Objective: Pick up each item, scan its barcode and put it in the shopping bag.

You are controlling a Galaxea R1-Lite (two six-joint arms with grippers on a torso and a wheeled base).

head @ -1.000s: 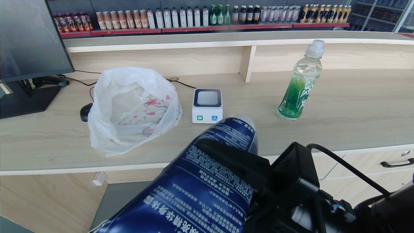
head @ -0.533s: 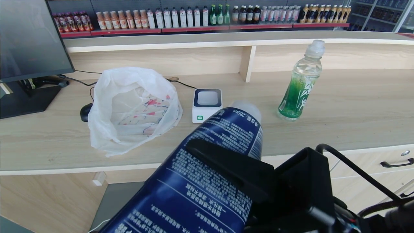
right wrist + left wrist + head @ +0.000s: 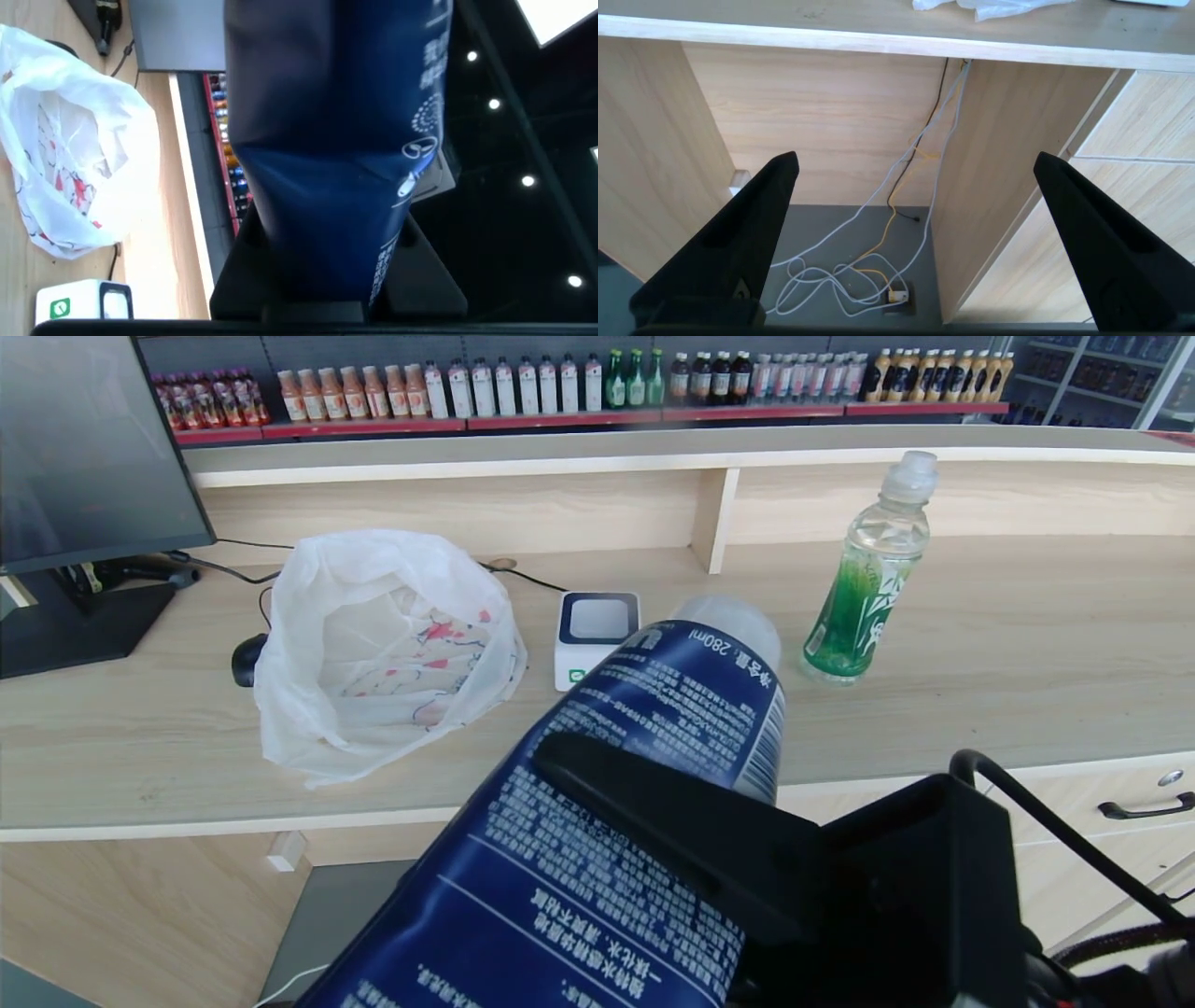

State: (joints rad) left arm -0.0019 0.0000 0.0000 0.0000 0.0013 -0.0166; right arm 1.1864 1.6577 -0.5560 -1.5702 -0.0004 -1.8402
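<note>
— Pale wooden checkout counter (image 3: 1027,663), drinks shelves (image 3: 579,383) along the back wall. Where's the item?
— Up in the air, on this side of the counter's near edge: a dark blue bottle (image 3: 644,709), tilted, its pale cap towards the scanner (image 3: 597,635) and a barcode on its right flank. The right gripper (image 3: 327,271) has its black fingers clamped round the body.
— And the bag?
— The white shopping bag (image 3: 373,653) sits just left of the scanner, mouth gaping. A green bottle (image 3: 868,579) stands upright to the scanner's right, well apart.
— The other arm?
— The left gripper (image 3: 915,243) is held out in front of the counter edge, jaws spread wide with nothing in them, cables (image 3: 850,271) on the floor beyond. There's a monitor (image 3: 84,439) and a mouse (image 3: 246,658) at the far left
</note>
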